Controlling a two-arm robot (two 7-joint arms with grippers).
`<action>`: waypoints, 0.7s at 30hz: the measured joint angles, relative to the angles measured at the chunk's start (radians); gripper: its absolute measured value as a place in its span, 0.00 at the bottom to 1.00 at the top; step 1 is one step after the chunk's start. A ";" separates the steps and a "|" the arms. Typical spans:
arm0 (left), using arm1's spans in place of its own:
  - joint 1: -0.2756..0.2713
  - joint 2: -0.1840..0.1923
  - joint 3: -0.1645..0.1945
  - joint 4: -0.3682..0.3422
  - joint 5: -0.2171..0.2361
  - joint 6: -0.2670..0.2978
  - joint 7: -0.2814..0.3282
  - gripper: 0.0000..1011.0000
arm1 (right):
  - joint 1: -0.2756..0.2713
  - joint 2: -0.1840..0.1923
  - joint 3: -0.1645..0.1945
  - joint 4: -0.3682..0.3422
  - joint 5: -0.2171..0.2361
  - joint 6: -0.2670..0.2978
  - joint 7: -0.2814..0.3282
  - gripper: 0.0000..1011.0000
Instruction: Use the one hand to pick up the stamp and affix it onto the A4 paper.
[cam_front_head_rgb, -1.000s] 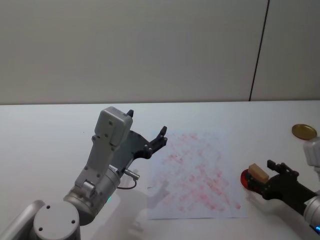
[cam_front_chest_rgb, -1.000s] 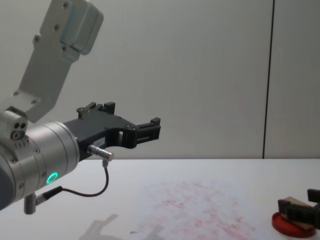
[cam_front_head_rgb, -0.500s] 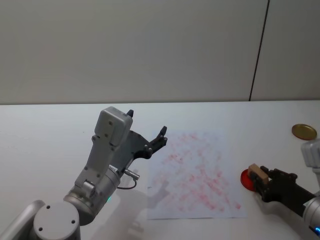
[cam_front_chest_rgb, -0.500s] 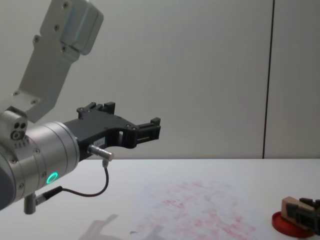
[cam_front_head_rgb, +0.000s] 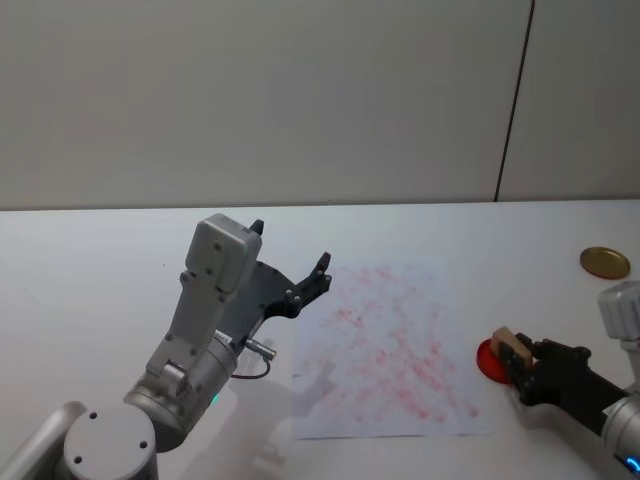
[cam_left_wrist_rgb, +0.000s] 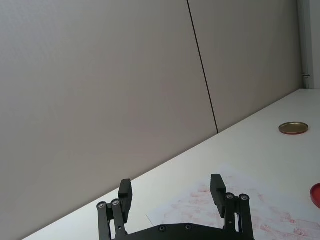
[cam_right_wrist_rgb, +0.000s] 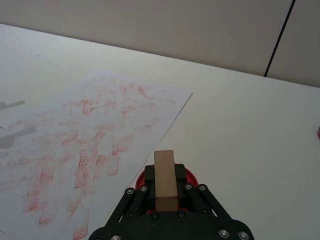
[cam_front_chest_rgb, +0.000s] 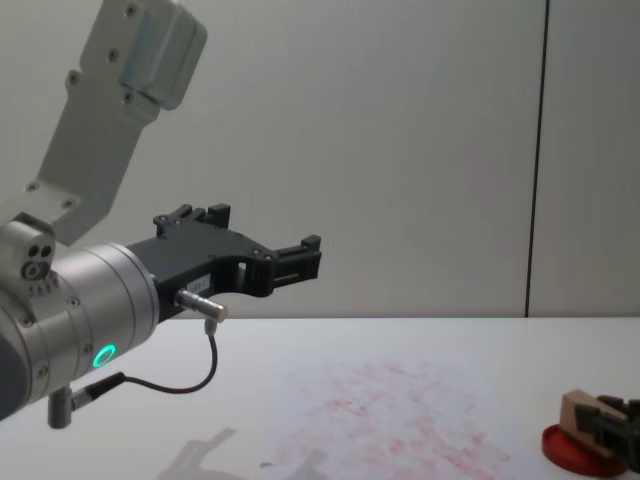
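Jaws tight on stamp (cam_right_wrist_rgb: 164, 170), right gripper (cam_right_wrist_rgb: 165, 190) low

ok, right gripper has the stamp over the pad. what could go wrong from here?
1. The right gripper holds the stamp with much of it sticking out ahead, so it may tilt when pressed.
2. The paper looks loose on the table; it could slide or lift with the stamp.
3. The left gripper hangs open near the paper's left edge; a print there risks a clash.
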 joint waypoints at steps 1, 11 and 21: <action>0.000 0.000 0.000 0.000 0.000 0.000 0.000 0.98 | -0.001 0.000 -0.001 -0.004 -0.003 -0.007 -0.001 0.22; 0.000 0.000 0.000 0.000 0.000 0.000 0.000 0.98 | -0.001 -0.009 -0.012 -0.040 -0.010 -0.037 0.014 0.22; 0.000 0.000 0.000 0.000 0.000 0.000 0.000 0.98 | 0.027 -0.040 -0.034 -0.056 -0.010 -0.024 0.046 0.22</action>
